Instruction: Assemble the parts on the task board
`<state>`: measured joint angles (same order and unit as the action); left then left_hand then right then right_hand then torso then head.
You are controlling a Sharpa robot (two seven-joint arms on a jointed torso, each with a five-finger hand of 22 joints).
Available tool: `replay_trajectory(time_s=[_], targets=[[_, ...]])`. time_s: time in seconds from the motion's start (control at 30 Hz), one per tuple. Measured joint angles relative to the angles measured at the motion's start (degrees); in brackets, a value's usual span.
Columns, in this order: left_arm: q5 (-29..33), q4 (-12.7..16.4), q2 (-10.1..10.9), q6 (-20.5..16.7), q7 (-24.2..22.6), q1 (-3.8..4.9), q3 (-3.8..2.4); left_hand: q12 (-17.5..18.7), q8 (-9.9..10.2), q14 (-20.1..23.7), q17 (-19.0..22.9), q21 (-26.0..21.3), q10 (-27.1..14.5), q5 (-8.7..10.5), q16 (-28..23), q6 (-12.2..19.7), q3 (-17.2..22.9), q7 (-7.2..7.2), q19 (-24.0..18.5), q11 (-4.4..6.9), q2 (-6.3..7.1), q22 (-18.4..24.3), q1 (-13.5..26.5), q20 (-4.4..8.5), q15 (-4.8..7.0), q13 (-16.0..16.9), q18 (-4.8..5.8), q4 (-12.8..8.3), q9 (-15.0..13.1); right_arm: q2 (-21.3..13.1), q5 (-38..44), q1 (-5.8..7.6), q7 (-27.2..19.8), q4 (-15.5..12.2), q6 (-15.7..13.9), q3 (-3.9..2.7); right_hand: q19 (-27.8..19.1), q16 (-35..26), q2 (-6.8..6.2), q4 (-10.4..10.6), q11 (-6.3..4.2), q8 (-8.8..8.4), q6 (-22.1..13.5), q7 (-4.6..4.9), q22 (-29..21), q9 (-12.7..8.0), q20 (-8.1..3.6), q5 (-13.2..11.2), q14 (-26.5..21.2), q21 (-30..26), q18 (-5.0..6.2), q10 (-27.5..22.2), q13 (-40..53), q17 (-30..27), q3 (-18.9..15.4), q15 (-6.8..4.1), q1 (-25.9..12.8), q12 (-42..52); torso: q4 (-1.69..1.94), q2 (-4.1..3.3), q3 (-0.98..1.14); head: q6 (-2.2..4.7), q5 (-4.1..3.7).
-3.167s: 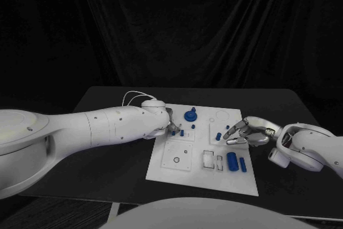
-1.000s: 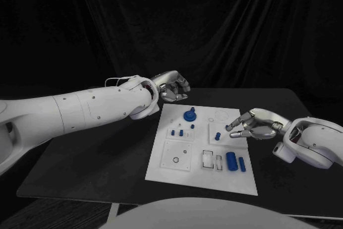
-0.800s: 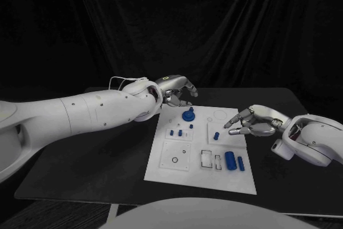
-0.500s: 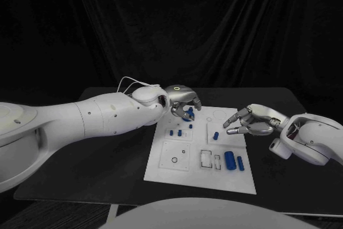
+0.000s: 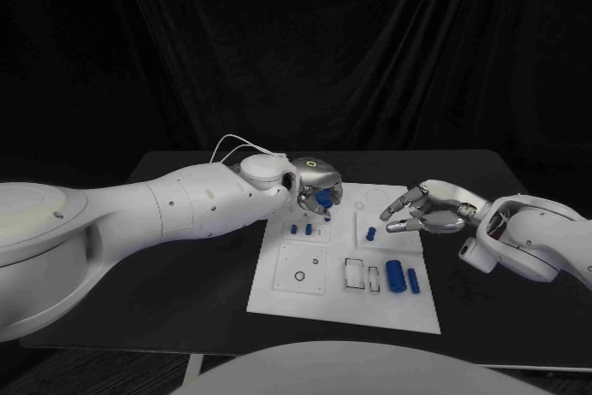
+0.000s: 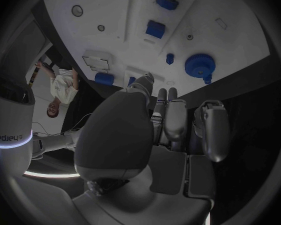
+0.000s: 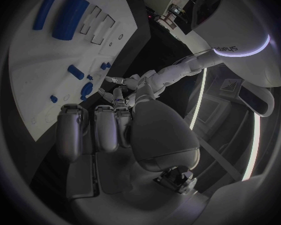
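We see a black table [image 5: 185, 267] with rounded corners, set before a dark curtain. On it, right of the middle, lies the white task board [image 5: 302, 297], a long plate running from the near side to the far side and turned slightly askew to the table's edges.

The white task board [image 5: 309, 284] is lying flat mid-table, its long side running toward twelve o'clock. A round blue knob part [image 5: 323, 196] is standing at its eleven o'clock corner, partly covered. Two small blue pegs [image 5: 300, 229] are standing upright side by side at about ten o'clock. Another blue peg [image 5: 371, 233] is standing at about one o'clock. A thick blue cylinder [image 5: 396, 275] and a slimmer blue bar [image 5: 415, 280] are lying parallel at four o'clock.
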<state>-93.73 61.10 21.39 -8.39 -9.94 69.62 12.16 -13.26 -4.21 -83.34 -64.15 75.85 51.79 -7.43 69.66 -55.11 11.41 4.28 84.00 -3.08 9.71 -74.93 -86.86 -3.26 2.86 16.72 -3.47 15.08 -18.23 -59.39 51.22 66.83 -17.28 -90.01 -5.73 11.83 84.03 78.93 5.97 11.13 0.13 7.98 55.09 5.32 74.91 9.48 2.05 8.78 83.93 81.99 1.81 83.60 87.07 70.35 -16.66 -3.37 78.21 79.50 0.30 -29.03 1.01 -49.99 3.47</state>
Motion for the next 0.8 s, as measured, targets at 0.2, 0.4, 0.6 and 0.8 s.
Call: replay_trajectory(time_s=[0.2,0.4,0.6,0.8], targets=[[-0.57,-1.58,-1.39,1.36,0.77,-0.47,-0.02,-0.89,-0.67,0.0,0.02,-0.22,1.37,-1.77,0.45,-1.2,0.56,0.02,0.0,0.31,-0.22,0.0,-0.22,0.0,0.0,0.09,0.0,-0.55,0.0,0.12,0.0,-0.35,0.0,0.41,0.4,0.0,0.0,0.0,0.0,0.0,0.0,0.0,0.0,0.0,0.0,0.0,0.0,0.0,0.0,0.0,0.0,0.0,0.0,0.06,0.0,0.01,0.0,0.0,-0.01,0.06,0.03,0.0,-0.16],[-0.83,-3.39,-2.52,2.43,1.4,-0.86,-0.01,-1.59,-0.66,0.22,0.55,-0.74,2.06,-3.53,0.45,-1.41,1.11,-0.18,0.0,0.2,-0.22,0.01,-0.22,0.0,-0.22,0.63,-0.01,-1.1,-0.05,-0.02,0.0,-0.42,0.0,0.49,0.69,0.0,0.0,0.0,0.0,0.0,0.0,0.0,0.0,0.0,0.0,0.0,0.0,0.0,0.0,0.0,0.0,0.0,0.0,0.15,0.0,0.01,0.0,0.0,-0.01,0.08,0.04,0.0,-0.14],[-0.95,-4.77,-3.49,3.27,1.95,-1.33,-0.01,-2.0,-0.22,0.64,0.81,-1.41,2.06,-4.0,0.47,-0.85,1.59,-0.72,-0.01,0.2,0.03,0.01,-0.48,0.0,-0.2,1.1,-0.02,-1.59,0.0,-0.03,0.0,-0.45,0.01,0.54,0.9,0.01,0.0,0.0,0.0,0.0,0.0,0.0,0.0,0.0,0.04,0.0,0.0,0.0,0.0,0.0,0.0,0.0,0.0,0.15,0.0,0.01,0.0,0.0,-0.01,0.1,0.04,0.0,-0.2],[-1.02,-6.04,-4.22,4.24,2.59,-1.9,-0.03,-2.44,0.16,0.64,-0.26,-1.41,2.26,-4.0,1.96,0.38,1.9,-1.54,-0.01,-0.01,0.23,0.01,-0.28,0.0,-0.2,2.14,-0.02,-1.89,0.24,0.07,0.0,-0.46,0.01,0.65,1.09,0.01,0.0,0.0,0.0,0.0,0.0,0.0,0.0,0.0,0.04,0.0,0.0,0.0,0.0,0.0,0.0,0.0,0.0,0.15,0.0,0.02,0.0,0.0,-0.01,0.1,0.05,0.0,-0.24]])
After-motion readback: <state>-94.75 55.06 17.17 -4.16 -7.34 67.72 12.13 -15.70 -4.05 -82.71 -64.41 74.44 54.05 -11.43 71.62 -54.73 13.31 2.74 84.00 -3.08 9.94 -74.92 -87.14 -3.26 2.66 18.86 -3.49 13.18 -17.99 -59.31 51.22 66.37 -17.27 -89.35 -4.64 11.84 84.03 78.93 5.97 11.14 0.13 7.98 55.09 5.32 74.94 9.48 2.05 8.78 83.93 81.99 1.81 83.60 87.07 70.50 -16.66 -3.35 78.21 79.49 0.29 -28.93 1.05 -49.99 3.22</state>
